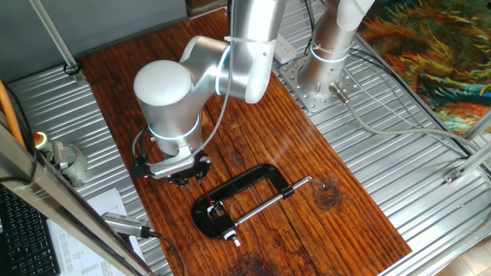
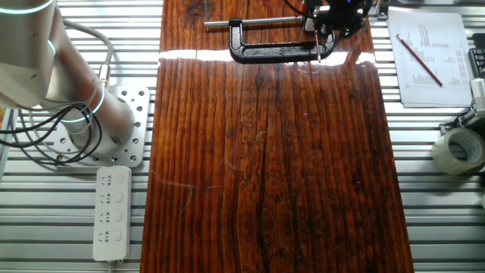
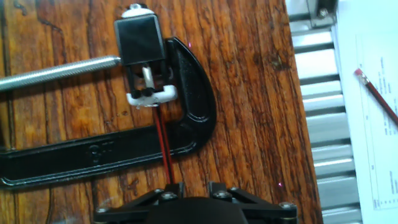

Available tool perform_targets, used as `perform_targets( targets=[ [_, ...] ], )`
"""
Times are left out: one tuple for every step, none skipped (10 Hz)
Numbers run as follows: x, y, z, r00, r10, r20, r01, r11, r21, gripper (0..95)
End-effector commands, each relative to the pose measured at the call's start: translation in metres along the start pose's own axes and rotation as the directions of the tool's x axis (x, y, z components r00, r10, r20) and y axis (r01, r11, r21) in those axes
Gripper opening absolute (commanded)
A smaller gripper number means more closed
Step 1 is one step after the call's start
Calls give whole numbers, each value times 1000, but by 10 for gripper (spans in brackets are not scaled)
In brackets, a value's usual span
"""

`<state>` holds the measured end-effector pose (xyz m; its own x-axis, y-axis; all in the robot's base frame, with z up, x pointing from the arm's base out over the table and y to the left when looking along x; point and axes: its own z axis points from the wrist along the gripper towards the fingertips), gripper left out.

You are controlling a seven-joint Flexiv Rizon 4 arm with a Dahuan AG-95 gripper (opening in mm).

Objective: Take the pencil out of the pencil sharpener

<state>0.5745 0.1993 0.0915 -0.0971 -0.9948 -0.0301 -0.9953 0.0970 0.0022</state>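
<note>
The dark-red pencil (image 3: pixel 163 146) runs from the pencil sharpener (image 3: pixel 148 78), a small silvery piece with a white base in a black block, down to my gripper (image 3: pixel 195 186). The sharpener is pinned in the mouth of the black C-clamp (image 3: pixel 198 93). The pencil's free end passes under my left fingertip (image 3: pixel 176 186), and bare wood shows between the two fingertips, so the gripper looks open. In one fixed view the gripper (image 1: pixel 188 175) hangs low just left of the clamp (image 1: pixel 249 182). In the other, the pencil (image 2: pixel 319 44) shows below the gripper (image 2: pixel 333 19).
The clamp's silver screw rod (image 3: pixel 59 71) points left. A second pencil (image 2: pixel 418 59) lies on a paper sheet (image 2: pixel 439 83) off the wooden board. A tape roll (image 2: pixel 458 148) and a power strip (image 2: pixel 112 212) lie on the metal table. The arm's base (image 1: pixel 326 46) stands at the back.
</note>
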Motion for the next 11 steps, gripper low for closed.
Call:
perform_targets(
  targets=[
    [-4, 9, 4, 1000, 7, -5, -7, 1000, 14, 190],
    [-6, 15, 9, 1000, 18, -3, -18, 1000, 18, 190],
    [-9, 17, 10, 1000, 12, -5, -12, 1000, 18, 190],
    [-11, 19, 11, 1000, -1, -11, 1, 1000, 15, 190],
    [-12, 20, 11, 1000, -2, -9, 3, 1000, 14, 190],
    [-16, 24, 14, 1000, -4, -15, 4, 1000, 18, 190],
    [-19, 26, 15, 1000, -7, -16, 7, 1000, 25, 190],
    [-19, 25, 15, 1000, -15, -17, 16, 999, 30, 190],
    [-18, 25, 16, 1000, -18, -19, 19, 999, 33, 190],
    [-16, 24, 18, 999, -26, -20, 26, 999, 37, 190],
    [-14, 22, 19, 999, -28, -16, 29, 999, 36, 190]
  ],
)
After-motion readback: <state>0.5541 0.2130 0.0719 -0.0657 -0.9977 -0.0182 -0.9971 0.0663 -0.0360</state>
